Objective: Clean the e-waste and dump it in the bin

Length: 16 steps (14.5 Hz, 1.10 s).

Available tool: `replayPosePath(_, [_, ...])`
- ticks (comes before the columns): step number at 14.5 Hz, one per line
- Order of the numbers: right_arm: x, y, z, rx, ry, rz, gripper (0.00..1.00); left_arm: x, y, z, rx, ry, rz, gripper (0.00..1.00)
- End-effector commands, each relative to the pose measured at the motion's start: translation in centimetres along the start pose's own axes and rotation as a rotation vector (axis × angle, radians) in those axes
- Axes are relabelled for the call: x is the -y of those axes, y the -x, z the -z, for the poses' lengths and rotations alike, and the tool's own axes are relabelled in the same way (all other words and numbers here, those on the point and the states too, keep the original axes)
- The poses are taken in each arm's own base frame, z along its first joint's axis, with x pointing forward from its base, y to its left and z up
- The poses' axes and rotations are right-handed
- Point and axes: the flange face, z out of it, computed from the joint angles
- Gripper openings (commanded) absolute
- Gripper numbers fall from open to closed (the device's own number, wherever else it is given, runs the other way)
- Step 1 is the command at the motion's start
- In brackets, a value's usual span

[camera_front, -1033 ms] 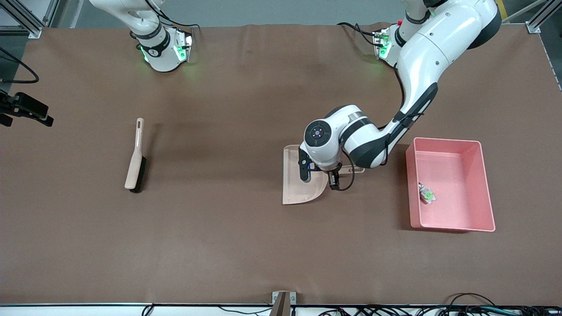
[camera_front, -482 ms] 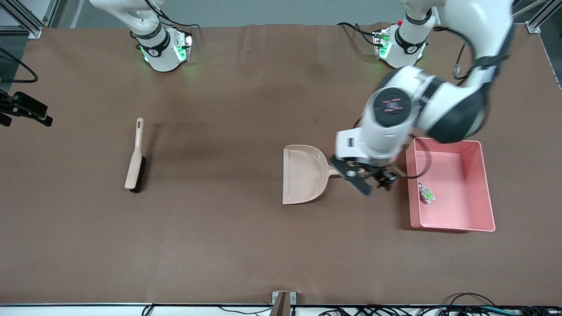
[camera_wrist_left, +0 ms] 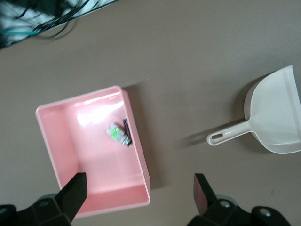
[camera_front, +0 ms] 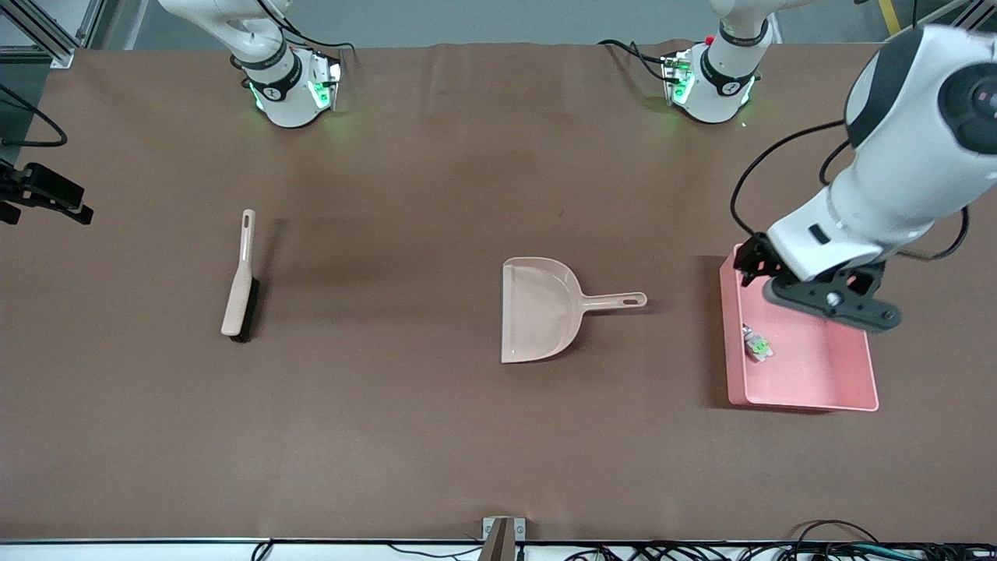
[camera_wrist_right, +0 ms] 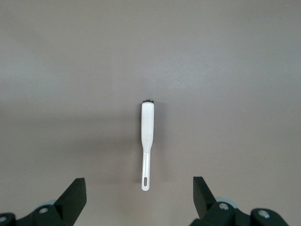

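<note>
The pink bin (camera_front: 810, 366) sits at the left arm's end of the table. Both e-waste pieces lie in it against one wall: the white component (camera_front: 757, 344) and the dark block beside it. In the left wrist view the white component (camera_wrist_left: 117, 134) and the dark block (camera_wrist_left: 127, 132) lie inside the bin (camera_wrist_left: 137, 146). My left gripper (camera_front: 827, 299) is open and empty, up in the air over the bin; it also shows in the left wrist view (camera_wrist_left: 138, 197). My right gripper (camera_wrist_right: 138, 197) is open and empty, high over the brush (camera_wrist_right: 147, 136), and at the left edge of the front view.
The beige dustpan (camera_front: 541, 310) lies flat mid-table, its handle toward the bin; it also shows in the left wrist view (camera_wrist_left: 277, 117). The beige brush (camera_front: 240, 278) lies toward the right arm's end. My black right gripper (camera_front: 47, 195) sticks in at that table edge.
My left gripper has left the dustpan's handle, risen and swung over the bin. The dustpan stays flat on the table. The right arm has not moved.
</note>
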Motion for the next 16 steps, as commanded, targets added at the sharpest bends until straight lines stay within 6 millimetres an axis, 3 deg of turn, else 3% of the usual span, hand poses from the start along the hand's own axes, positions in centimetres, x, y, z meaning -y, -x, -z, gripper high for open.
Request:
replayPosePath(1, [0.4,0.2,0.5,-0.005,-0.013,0.001,1.00,3.6,3.5,3.1,0.002,0.008,0.148,1.00])
replayPosePath(4, [0.1,0.2,0.5,-0.004,-0.013,-0.004,1.00,5.3,6.0,4.8,0.013,0.054,0.205,1.00])
replayPosePath(8, [0.1,0.2,0.5,-0.005,-0.012,-0.004,1.00,7.2,10.1,4.5,0.033,0.107,0.225,1.00])
replayPosePath(10, [0.0,0.2,0.4,-0.004,-0.013,-0.005,1.00,6.9,11.8,4.9,0.028,0.103,0.205,1.00])
replayPosePath(16, [0.0,0.2,0.4,-0.004,-0.013,-0.005,1.00,7.5,12.7,5.5,0.021,0.050,0.163,1.00])
